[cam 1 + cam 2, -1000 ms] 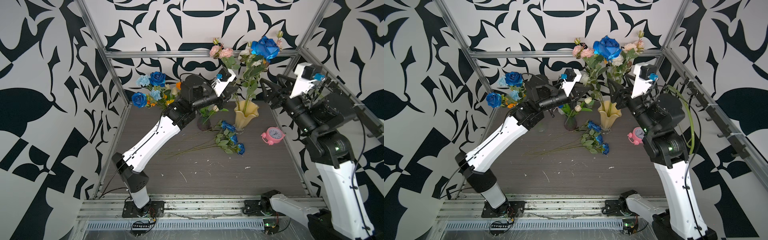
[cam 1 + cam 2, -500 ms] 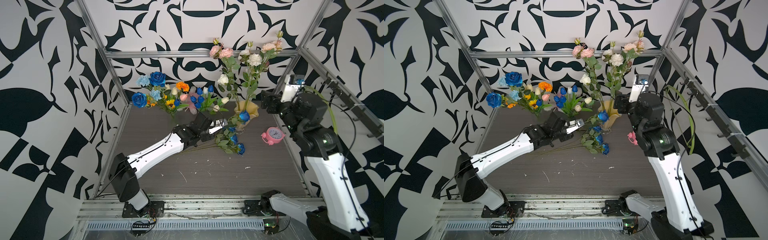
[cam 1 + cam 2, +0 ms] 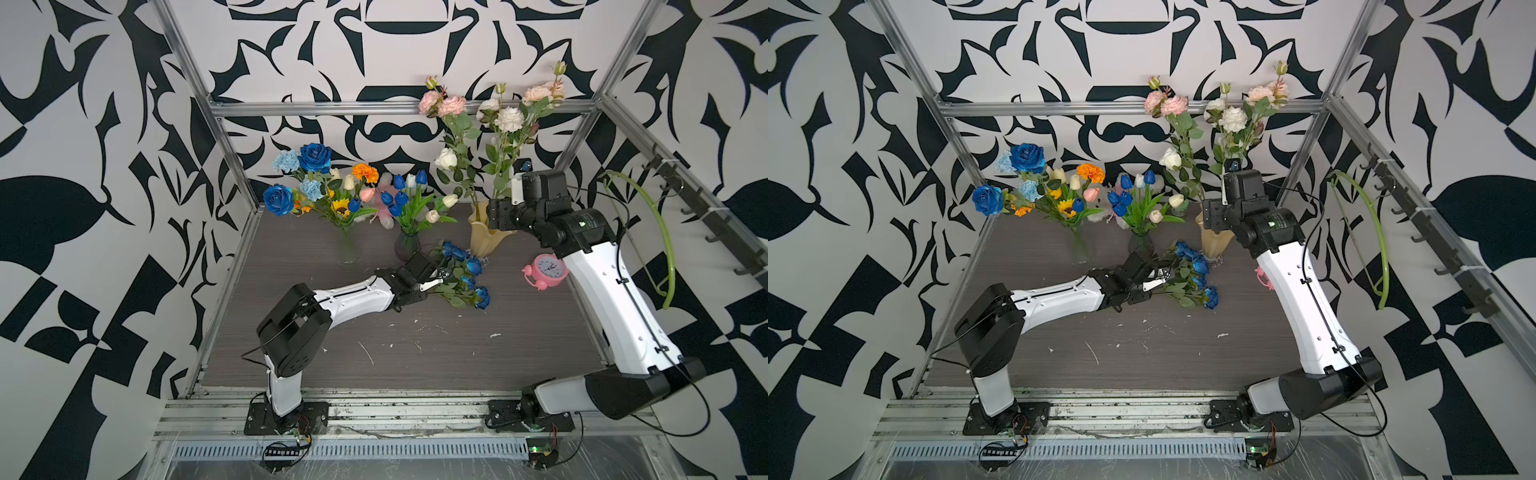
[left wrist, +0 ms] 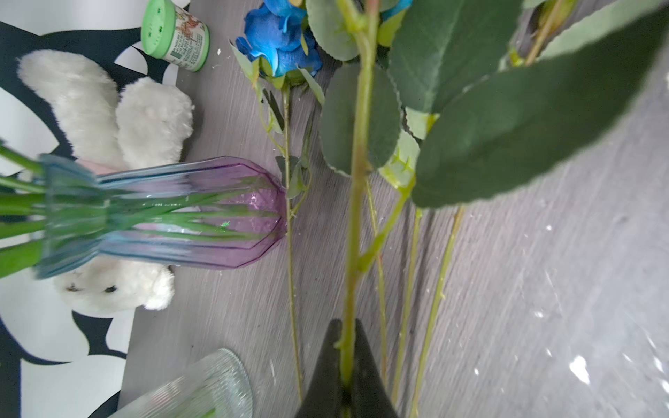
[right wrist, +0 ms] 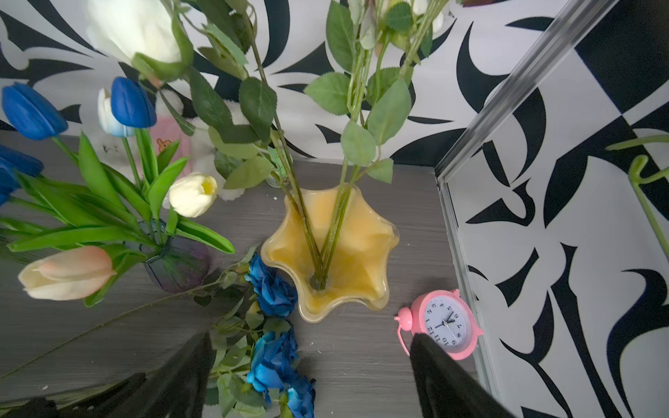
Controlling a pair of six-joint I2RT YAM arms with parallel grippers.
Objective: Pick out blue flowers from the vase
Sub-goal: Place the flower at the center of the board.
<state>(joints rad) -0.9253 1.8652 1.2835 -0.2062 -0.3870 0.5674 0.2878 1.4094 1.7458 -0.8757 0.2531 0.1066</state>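
Blue rose stem (image 4: 356,217) sits pinched in our left gripper (image 4: 346,327), low on the picked roses (image 3: 465,270) mid-frame; we judge this the laying-down step; next, release; our right gripper (image 5: 311,343) gapes empty by the yellow vase (image 5: 347,253).

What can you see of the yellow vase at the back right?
The yellow vase is amber, translucent and glass-like, with a wavy flared rim narrowing toward its base. It stands upright on the grey table near the back right corner. Green stems of pink, white and cream blooms meet at its bottom; no blue bloom is in it. Blue roses lie beside its foot, the nearest seemingly touching it. The open right gripper hovers above, clear of the rim.
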